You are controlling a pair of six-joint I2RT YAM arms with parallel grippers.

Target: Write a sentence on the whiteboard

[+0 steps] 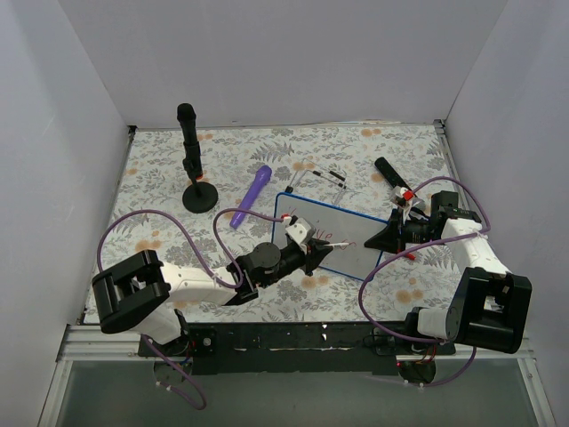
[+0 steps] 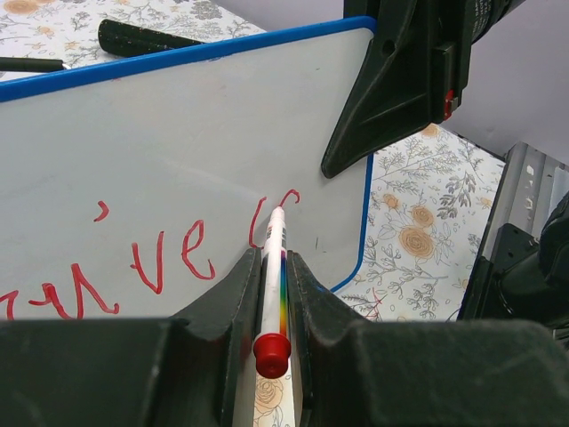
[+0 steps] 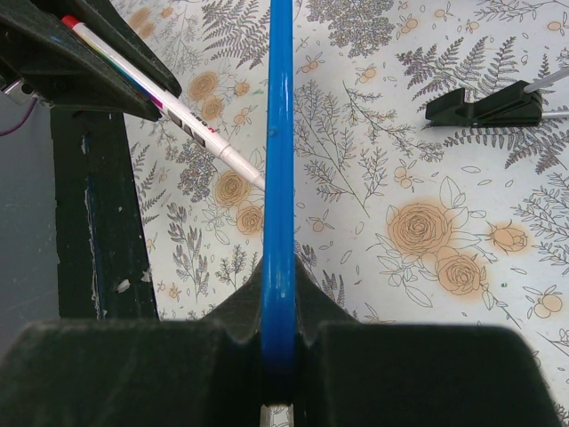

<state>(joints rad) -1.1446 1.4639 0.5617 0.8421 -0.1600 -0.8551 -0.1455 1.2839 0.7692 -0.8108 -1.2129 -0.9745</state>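
We note left gripper (image 2: 273, 256) clamped on marker (image 2: 276, 227), tip touching whiteboard (image 2: 178, 133) just right of red sentence (image 2: 147, 267); free board lies rightward. Right gripper (image 3: 277, 285) pinches board's right rim.

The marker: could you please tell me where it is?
Left wrist view: the marker sits in the left claw, tip on the whiteboard at the end of the red writing.

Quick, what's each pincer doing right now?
Left pincer: shut on the marker.
Right pincer: shut on the whiteboard edge.
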